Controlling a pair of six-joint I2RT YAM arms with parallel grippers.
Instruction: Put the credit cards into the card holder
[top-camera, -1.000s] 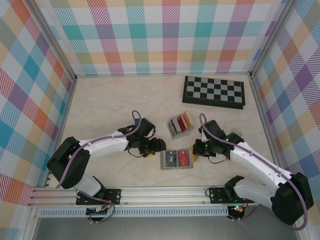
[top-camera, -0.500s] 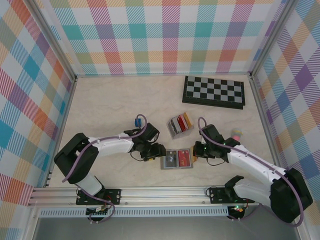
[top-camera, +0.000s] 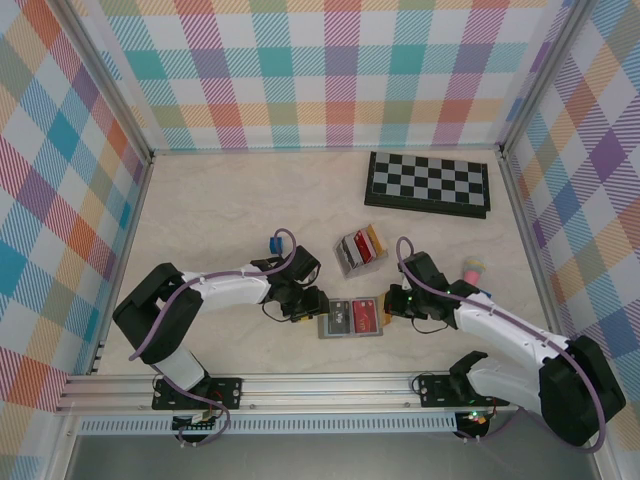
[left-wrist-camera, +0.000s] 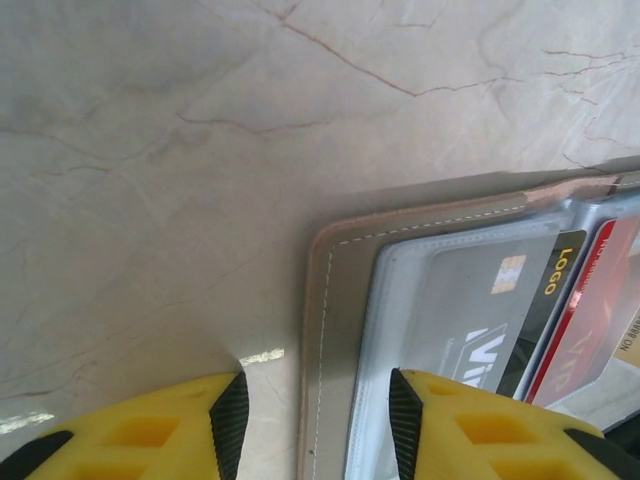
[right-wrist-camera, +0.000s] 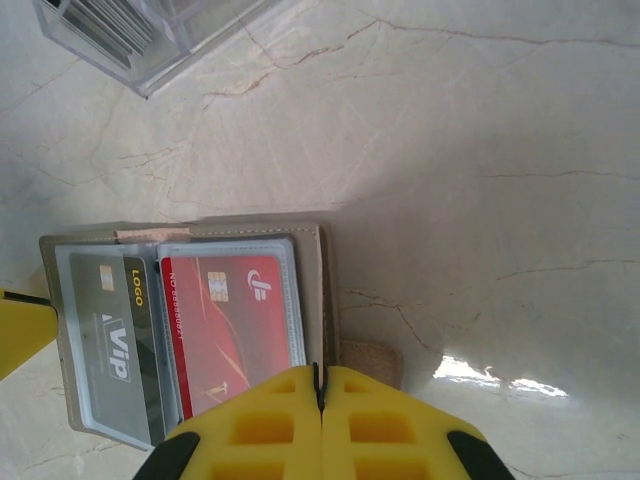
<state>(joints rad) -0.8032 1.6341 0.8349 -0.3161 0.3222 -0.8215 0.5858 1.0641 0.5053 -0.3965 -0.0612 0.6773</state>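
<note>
So the flat grey-beige stitched card holder (top-camera: 350, 337) is lying open on the cream marble-look tabletop (top-camera: 220, 210), right between the two arms near the front edge. Two cards sit side by side in its clear plastic sleeves. A black plastic card with a yellow "LOGO" mark (left-wrist-camera: 470, 310) is in the left sleeve, and a glossy red plastic card (right-wrist-camera: 235, 330) is in the right one.

The left gripper (left-wrist-camera: 315, 425) is down low at the holder's left edge, its yellow fingers parted with a moderate gap. The stitched edge runs up between them, so one finger is over bare table and the other over the sleeve. Can't tell if either one actually touches the holder. The right gripper (right-wrist-camera: 320, 415) is at the holder's right edge by the little closure tab, fingers pressed flat together with nothing between them.

Just behind the holder, but apart from it, there's a small clear plastic rack of upright coloured cards (top-camera: 360, 248). A black-and-white folding chessboard (top-camera: 428, 183) sits further back on the right.
</note>
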